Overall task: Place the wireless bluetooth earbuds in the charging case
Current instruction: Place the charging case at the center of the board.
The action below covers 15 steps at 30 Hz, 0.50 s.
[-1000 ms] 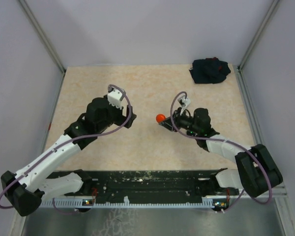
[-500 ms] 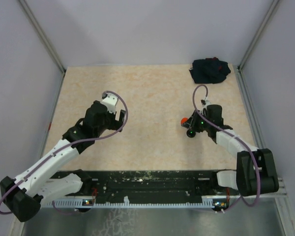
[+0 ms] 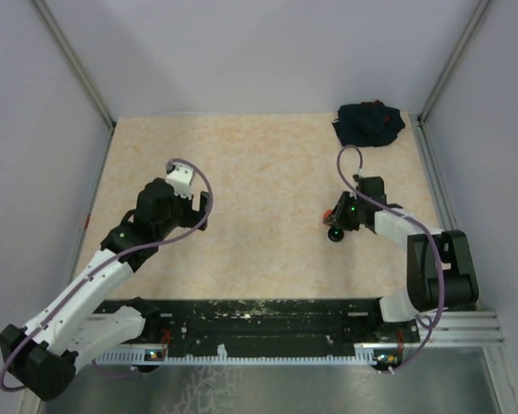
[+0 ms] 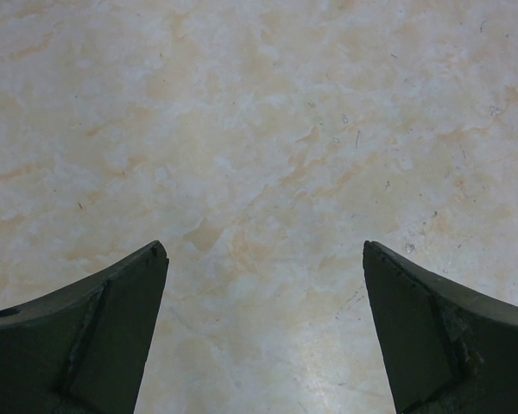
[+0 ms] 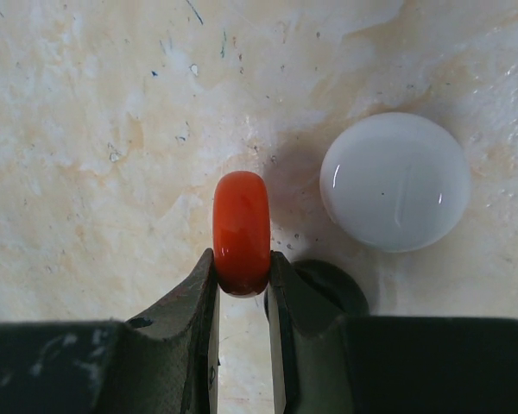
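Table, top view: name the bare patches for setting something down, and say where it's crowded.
Bare: the wide middle between the left gripper and right gripper; the far strip left of the dark bundle. Crowded: around the right gripper, shut on the red puck, with white puck and black puck beside it.

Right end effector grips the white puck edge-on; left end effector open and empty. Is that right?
No. The right end effector grips the red puck edge-on, per the right wrist view; the white puck lies flat on the table beside it. Left end effector open and empty, as said.
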{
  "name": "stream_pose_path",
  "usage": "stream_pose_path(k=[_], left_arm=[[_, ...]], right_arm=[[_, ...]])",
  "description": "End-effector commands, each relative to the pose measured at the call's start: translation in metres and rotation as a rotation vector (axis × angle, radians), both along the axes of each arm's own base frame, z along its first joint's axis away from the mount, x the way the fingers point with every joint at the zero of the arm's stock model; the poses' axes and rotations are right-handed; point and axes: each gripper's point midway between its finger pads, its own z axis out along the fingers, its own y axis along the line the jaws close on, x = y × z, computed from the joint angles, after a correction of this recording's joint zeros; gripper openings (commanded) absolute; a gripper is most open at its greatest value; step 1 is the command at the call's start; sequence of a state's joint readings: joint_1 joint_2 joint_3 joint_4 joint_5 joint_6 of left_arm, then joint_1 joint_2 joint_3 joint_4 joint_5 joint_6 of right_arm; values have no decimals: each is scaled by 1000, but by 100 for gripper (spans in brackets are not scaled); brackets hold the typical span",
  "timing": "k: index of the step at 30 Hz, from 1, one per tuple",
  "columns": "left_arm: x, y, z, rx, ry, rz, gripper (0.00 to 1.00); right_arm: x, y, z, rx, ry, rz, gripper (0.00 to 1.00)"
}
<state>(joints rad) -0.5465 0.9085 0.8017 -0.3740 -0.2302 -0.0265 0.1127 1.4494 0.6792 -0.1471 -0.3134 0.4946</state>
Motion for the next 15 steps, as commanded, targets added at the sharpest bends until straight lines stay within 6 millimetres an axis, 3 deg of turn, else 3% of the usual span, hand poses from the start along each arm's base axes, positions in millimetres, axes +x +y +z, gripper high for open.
stream_pose_path(k=[1, 15], left_arm=[[0, -4, 8, -69, -19, -32, 98], [-3, 1, 22, -163, -50, -50, 98]], right_arm=[[16, -6, 13, -35, -33, -8, 21], [17, -22, 28, -123, -80, -44, 44]])
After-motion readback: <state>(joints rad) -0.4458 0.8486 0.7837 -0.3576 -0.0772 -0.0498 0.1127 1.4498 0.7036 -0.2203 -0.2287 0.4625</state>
